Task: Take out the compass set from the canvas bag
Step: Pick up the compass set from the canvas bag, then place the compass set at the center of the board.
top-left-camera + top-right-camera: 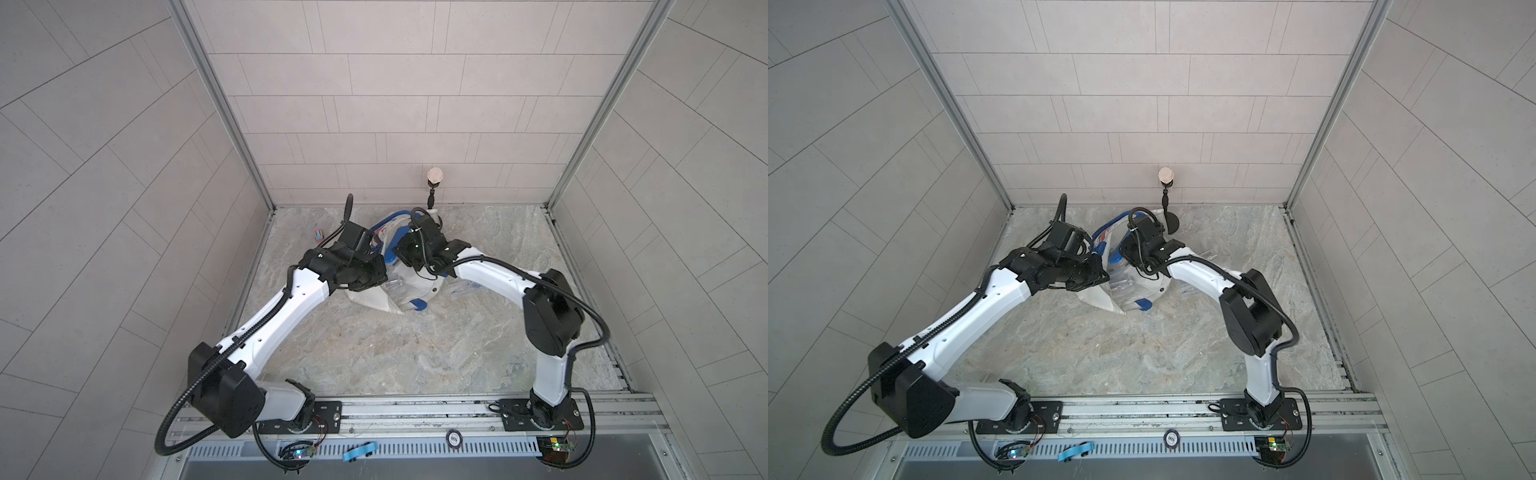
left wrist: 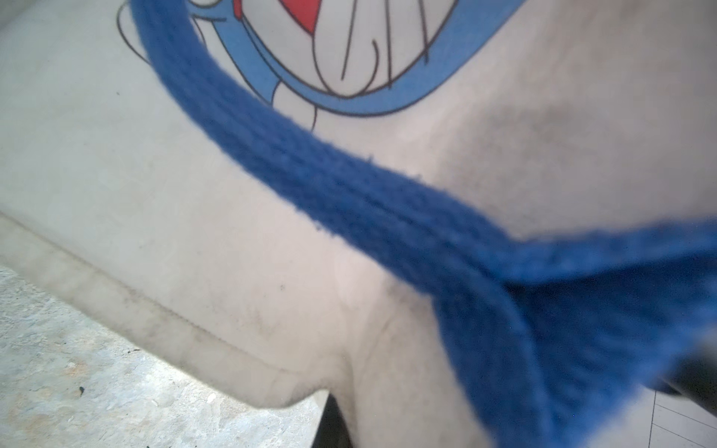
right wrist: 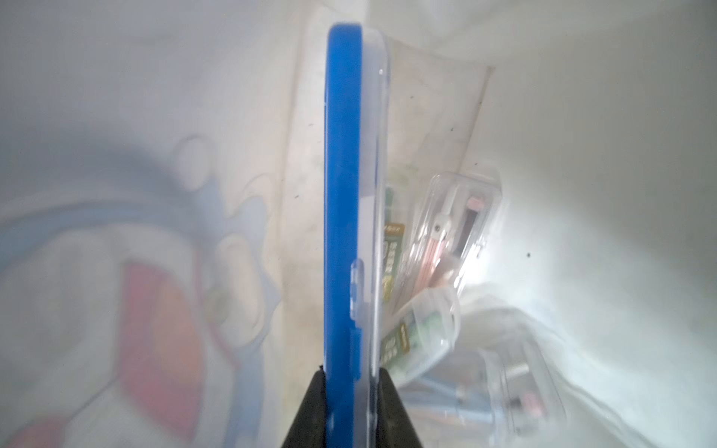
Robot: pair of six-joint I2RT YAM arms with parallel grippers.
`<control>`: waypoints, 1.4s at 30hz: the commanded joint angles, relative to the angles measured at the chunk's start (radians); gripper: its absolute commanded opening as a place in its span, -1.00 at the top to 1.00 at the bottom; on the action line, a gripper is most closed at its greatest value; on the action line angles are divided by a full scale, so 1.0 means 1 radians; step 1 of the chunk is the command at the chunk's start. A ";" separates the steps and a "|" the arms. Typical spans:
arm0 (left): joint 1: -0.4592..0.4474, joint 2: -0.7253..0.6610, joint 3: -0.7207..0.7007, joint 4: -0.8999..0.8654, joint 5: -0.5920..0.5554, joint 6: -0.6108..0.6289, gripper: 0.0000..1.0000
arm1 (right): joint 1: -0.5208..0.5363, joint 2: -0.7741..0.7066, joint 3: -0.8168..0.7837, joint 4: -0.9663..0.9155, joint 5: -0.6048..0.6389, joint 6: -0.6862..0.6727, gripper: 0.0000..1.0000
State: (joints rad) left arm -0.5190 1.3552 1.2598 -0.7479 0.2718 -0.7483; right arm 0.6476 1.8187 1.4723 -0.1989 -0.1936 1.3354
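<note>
The white canvas bag (image 1: 397, 293) with blue strap handles lies on the marble table between both arms in both top views (image 1: 1115, 297). My left gripper (image 2: 364, 422) is shut on the bag's canvas next to a blue strap (image 2: 349, 186); only one dark finger (image 2: 333, 426) shows. In the right wrist view, my right gripper (image 3: 352, 374) is inside the bag, shut on a compass set pack (image 3: 349, 194) with a blue back and clear front, seen edge-on. Deeper in the bag lie a pink compass pack (image 3: 454, 240), a green one (image 3: 421, 333) and a blurred grey-blue one (image 3: 446, 407).
Clear packs (image 1: 463, 286) lie on the table just right of the bag, partly under my right forearm. A tiny red-and-teal toy (image 1: 318, 236) sits at the back left. A small stand with a round head (image 1: 435, 174) rises at the back wall behind the bag.
</note>
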 commanded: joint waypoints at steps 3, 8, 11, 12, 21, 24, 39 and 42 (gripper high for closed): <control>0.004 -0.025 -0.013 0.009 -0.017 -0.023 1.00 | 0.004 -0.266 -0.167 -0.129 0.065 -0.097 0.80; 0.004 -0.016 -0.018 0.013 -0.014 -0.032 1.00 | -0.026 -0.487 -0.292 -0.263 0.130 -0.173 0.78; 0.003 -0.019 -0.020 0.013 -0.010 -0.037 1.00 | -0.113 -0.609 -0.383 -0.299 0.156 -0.191 0.76; 0.004 -0.021 -0.022 0.012 -0.011 -0.037 1.00 | -0.154 -0.644 -0.418 -0.294 0.167 -0.199 0.75; 0.004 -0.048 -0.030 0.012 -0.006 -0.052 1.00 | -0.584 -0.582 -0.542 -0.135 0.014 -0.247 0.72; 0.004 -0.060 -0.032 0.012 -0.004 -0.055 1.00 | -0.649 -0.452 -0.496 -0.098 -0.015 -0.265 0.71; 0.002 -0.088 -0.050 0.030 0.028 -0.053 1.00 | -0.740 -0.023 -0.346 -0.108 -0.096 -0.351 0.64; 0.002 -0.086 -0.044 0.027 0.031 -0.046 1.00 | -0.740 -0.059 -0.410 -0.112 -0.090 -0.342 0.31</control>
State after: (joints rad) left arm -0.5171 1.3006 1.2167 -0.7372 0.2848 -0.7925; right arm -0.0864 1.7893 1.1091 -0.2821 -0.2893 1.0031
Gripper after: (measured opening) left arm 0.052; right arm 0.322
